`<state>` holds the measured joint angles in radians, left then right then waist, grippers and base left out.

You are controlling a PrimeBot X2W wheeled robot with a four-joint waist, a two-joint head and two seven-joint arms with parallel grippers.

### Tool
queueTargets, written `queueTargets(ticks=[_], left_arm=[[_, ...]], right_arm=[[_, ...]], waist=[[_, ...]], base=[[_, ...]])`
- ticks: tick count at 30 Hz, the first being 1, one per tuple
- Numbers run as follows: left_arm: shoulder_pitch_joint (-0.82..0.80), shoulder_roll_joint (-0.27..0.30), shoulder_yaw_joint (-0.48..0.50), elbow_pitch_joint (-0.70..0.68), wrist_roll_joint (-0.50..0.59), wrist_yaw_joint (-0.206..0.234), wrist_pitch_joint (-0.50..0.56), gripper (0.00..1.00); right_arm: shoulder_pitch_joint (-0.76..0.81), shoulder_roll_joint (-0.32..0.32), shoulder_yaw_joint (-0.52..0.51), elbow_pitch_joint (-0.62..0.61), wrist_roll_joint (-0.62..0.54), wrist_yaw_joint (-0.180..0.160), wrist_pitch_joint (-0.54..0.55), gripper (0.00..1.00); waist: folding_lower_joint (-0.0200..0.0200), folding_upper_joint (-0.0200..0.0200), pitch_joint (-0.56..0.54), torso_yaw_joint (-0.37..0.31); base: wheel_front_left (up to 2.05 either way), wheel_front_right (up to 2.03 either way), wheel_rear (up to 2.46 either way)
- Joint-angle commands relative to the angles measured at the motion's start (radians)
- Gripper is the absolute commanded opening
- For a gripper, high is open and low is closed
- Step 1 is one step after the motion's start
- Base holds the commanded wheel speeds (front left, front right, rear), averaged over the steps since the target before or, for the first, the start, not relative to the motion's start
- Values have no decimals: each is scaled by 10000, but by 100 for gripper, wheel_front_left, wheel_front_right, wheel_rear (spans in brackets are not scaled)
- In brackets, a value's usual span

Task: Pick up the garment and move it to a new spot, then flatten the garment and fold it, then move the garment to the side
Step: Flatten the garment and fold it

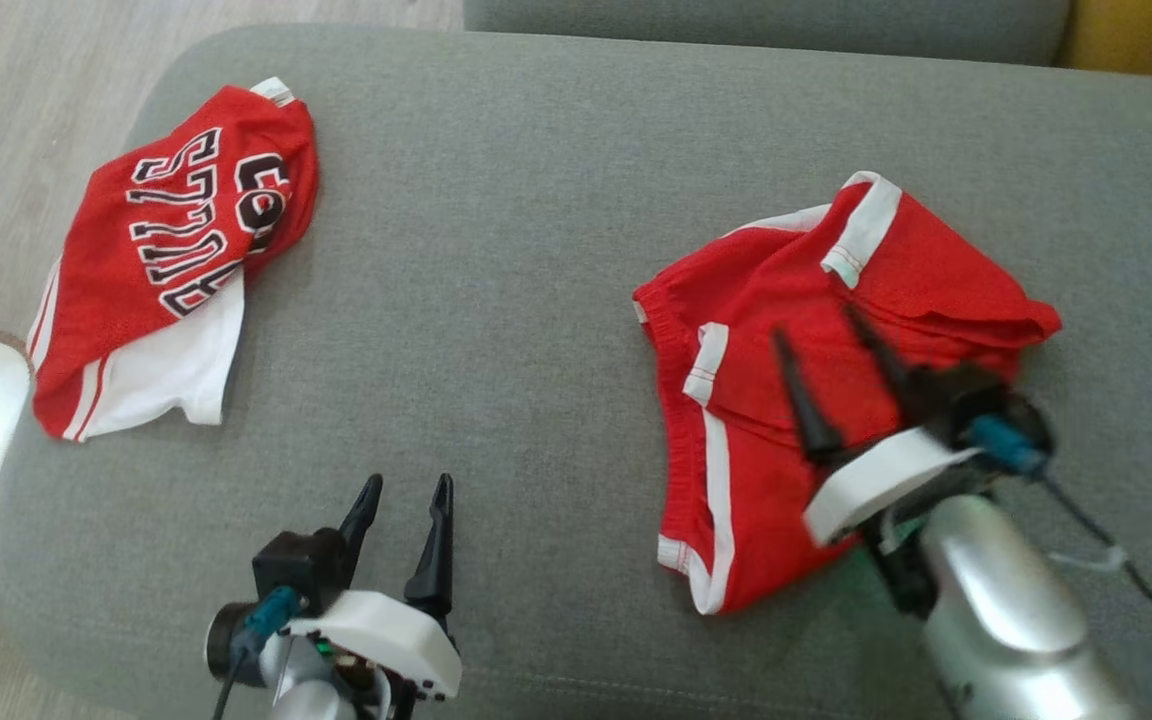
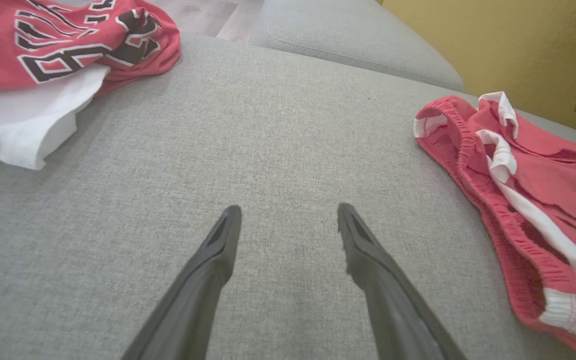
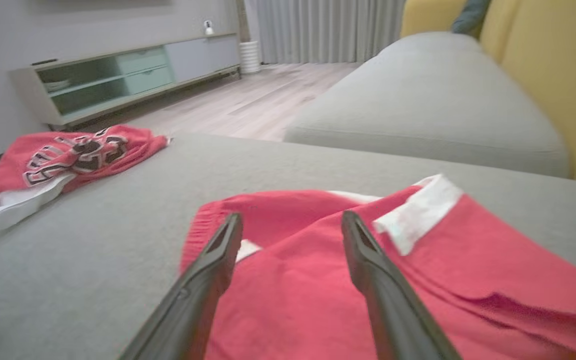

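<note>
R gripper [image 1: 816, 322] open, shorts [image 1: 756, 290] right under it; L gripper [image 1: 408, 480] open too. Soft, light, floppy fabric, so I'd pinch the waistband [image 1: 658, 340] to its left.

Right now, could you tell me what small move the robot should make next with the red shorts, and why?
Probably lower the open right gripper onto the red shorts and pinch a hem to spread them. They lie bunched and unfolded on the grey cushion, and the open left gripper sits apart.
</note>
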<state>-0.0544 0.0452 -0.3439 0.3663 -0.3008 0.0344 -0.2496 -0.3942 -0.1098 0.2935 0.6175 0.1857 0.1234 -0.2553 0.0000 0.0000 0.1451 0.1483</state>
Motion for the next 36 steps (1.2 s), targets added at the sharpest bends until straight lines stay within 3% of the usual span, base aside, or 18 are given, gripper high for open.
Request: queueTargets(ticks=[1, 8, 16, 20, 22, 29, 30, 31, 32, 33, 34, 36], left_arm=[[-260, 51, 235, -238, -39, 3, -122, 100], [-195, 51, 125, -218, -118, 30, -122, 100], [-167, 51, 126, -212, -166, 65, -122, 100], [-194, 51, 88, -206, -192, 83, -122, 100], [-228, 51, 67, -202, -211, 90, -122, 100], [-310, 51, 6, -179, -281, 98, -122, 100], [-315, 51, -5, -172, -296, 98, -122, 100], [-321, 51, -15, -165, -308, 97, -122, 100], [-328, 51, -24, -160, -320, 95, -122, 100], [-332, 51, -31, -155, -329, 95, -122, 100], [-334, 51, -35, -153, -336, 97, -122, 100], [-338, 51, -42, -150, -352, 104, -122, 100]], right_arm=[[-86, 38, 726, -142, 278, 73, -65, 100], [-425, -37, 2188, 643, 918, 73, -65, 100], [-618, -15, 2238, 1045, 307, 73, -65, 100], [-700, 97, 2114, 1315, -17, 73, -65, 82], [-744, 143, 2054, 1354, -143, 73, -65, 78], [-835, 242, 1977, 1387, -505, 73, -65, 75], [-837, 256, 1969, 1408, -543, 73, -65, 72], [-837, 271, 1958, 1426, -571, 73, -65, 61], [-839, 285, 1952, 1441, -597, 73, -65, 42], [-843, 297, 1957, 1458, -622, 73, -65, 17], [-849, 307, 1960, 1475, -642, 73, -65, 0], [-870, 322, 1916, 1478, -652, 73, -65, 0]], waist=[[0, 0, -5, 77], [0, 0, 69, 387], [0, 0, 159, 517], [0, 0, 224, 538], [0, 0, 261, 546], [0, 0, 345, 580], [0, 0, 351, 589], [0, 0, 359, 601], [0, 0, 365, 613], [0, 0, 370, 622], [0, 0, 378, 629], [0, 0, 393, 635]], base=[[0, 0, 0], [0, 0, 0], [0, 0, 0], [0, 0, 0], [0, 0, 0], [0, 0, 0], [0, 0, 0], [0, 0, 0], [0, 0, 0], [0, 0, 0], [0, 0, 0], [0, 0, 0]])
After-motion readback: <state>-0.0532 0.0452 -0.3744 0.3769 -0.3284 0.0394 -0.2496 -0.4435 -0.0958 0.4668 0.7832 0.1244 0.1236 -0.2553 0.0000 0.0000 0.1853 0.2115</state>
